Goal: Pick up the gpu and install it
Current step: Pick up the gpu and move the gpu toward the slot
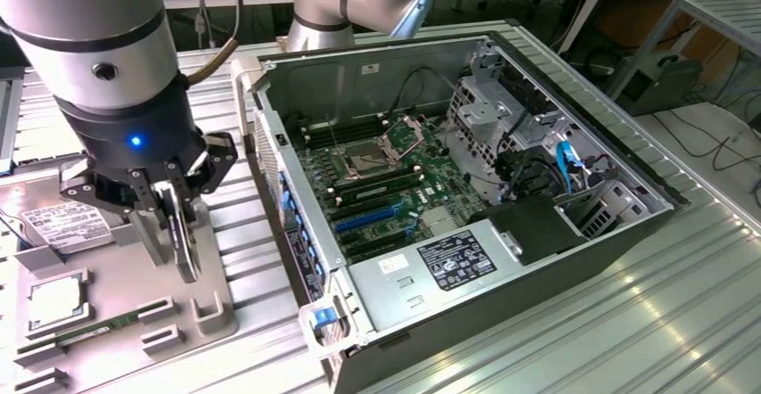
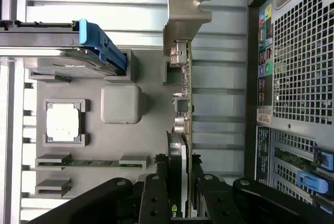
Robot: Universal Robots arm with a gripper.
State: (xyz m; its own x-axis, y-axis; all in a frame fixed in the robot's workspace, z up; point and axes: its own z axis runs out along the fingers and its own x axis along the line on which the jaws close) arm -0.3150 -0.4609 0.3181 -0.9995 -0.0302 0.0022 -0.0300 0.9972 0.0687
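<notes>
Claw (image 1: 174,250) grips gpu (image 2: 183,96); hard-drive label (image 1: 57,225) illegible.

- The gripper (image 2: 181,182) is clamping the gpu (image 2: 181,51) edge-on between 2 black fingers (image 2: 156,192).
- A grey tray (image 2: 151,130) is lying behind it, carrying 1 processor (image 2: 62,122) and 1 memory stick (image 2: 91,163).
- A perforated computer case (image 2: 302,51) is standing beside the tray.

Hard drive (image 1: 60,225), CPU (image 1: 55,302) (grey tray (image 1: 119,283))
</notes>
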